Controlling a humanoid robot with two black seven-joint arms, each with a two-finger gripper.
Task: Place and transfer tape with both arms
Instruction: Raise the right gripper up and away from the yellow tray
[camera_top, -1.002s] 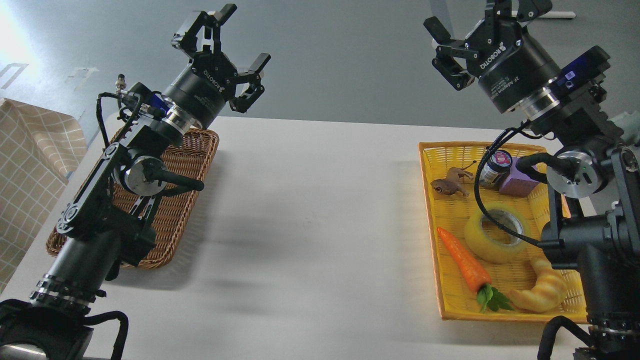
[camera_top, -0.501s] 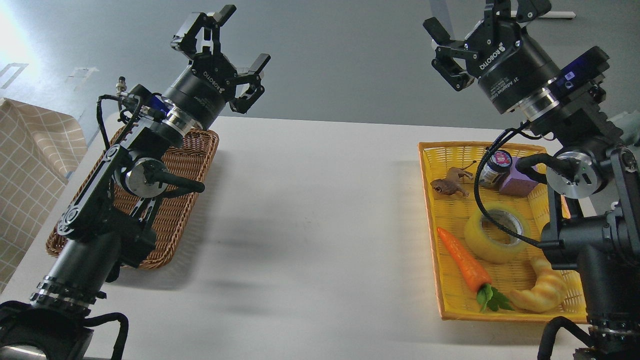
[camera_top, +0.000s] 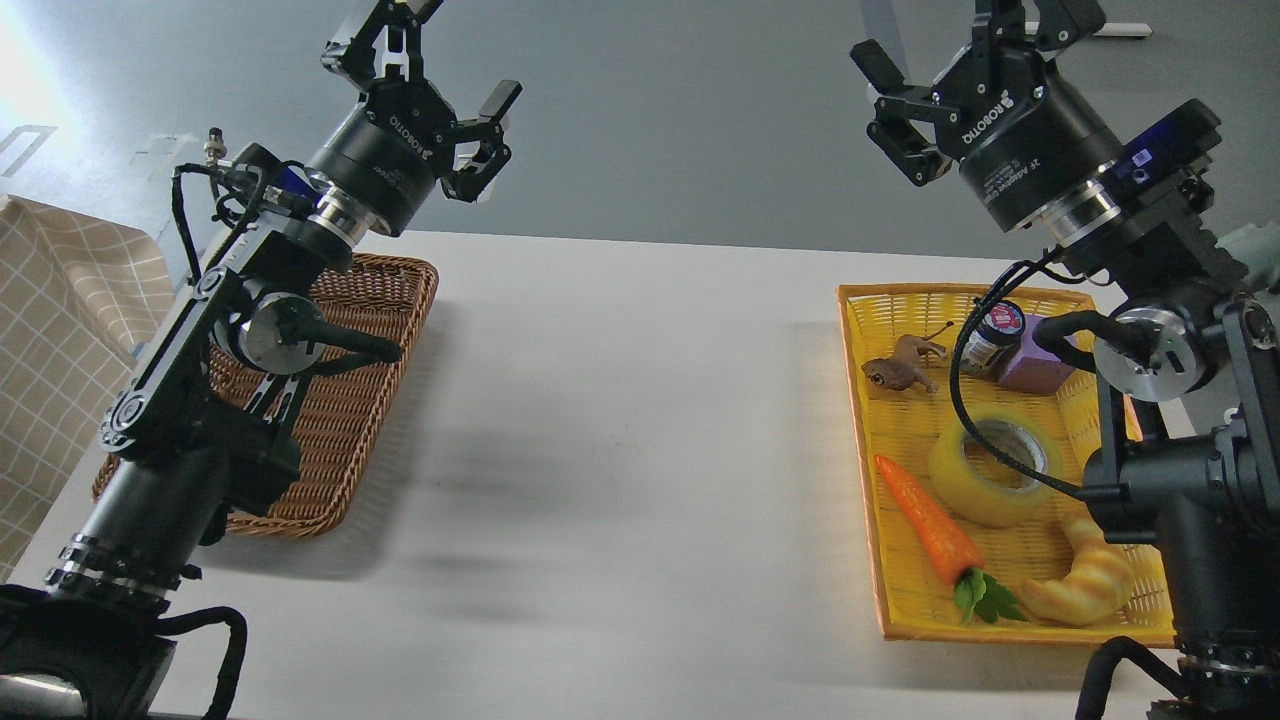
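Tape (camera_top: 985, 472) flat in yellow basket (camera_top: 862, 420), lower right; right gripper (camera_top: 950, 75) high above, well apart, fingers spread, empty; left gripper (camera_top: 440, 60) upper left, likewise.

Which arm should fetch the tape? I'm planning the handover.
Right, probably. The tape lies in the yellow basket on that arm's side; the right gripper is open above it.
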